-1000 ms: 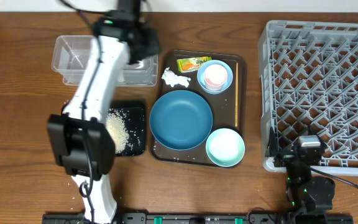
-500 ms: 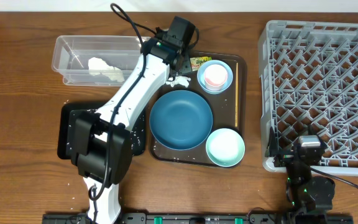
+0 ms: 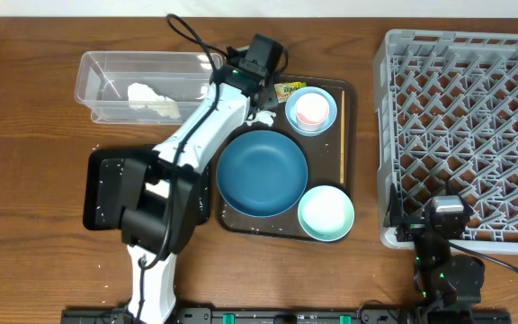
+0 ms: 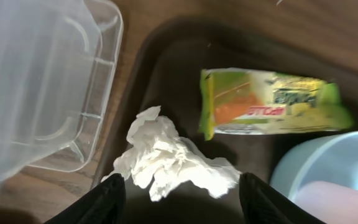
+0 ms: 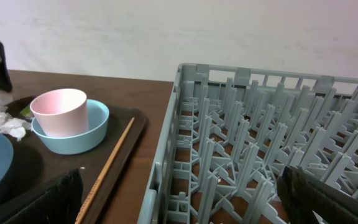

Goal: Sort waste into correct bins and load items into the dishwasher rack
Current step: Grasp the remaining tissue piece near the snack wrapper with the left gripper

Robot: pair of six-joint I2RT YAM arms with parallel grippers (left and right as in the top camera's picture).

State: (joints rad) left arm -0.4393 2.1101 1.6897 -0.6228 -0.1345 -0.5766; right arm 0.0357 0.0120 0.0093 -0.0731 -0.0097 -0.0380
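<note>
the left gripper (image 4: pixel 182 200), jaws apart, straddled the crumpled tissue (image 4: pixel 166 155); closing too high could have caught only a loose fold.

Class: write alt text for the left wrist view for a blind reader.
A crumpled white tissue lies on a dark tray between the fingers of the open left gripper. Beyond it is a yellow-green wrapper; a clear container sits left, a light blue bowl right.

- Left gripper (image 3: pixel 261 90) swung from above the clear container (image 3: pixel 106 67) to the brown tray's (image 3: pixel 349 135) far-left corner, over the crumpled tissue (image 4: pixel 166 158).
- Left arm (image 3: pixel 196 135) uncovered a white wad (image 3: pixel 149 97) in the container; now covers the black tray's (image 3: pixel 106 193) right half.
</note>
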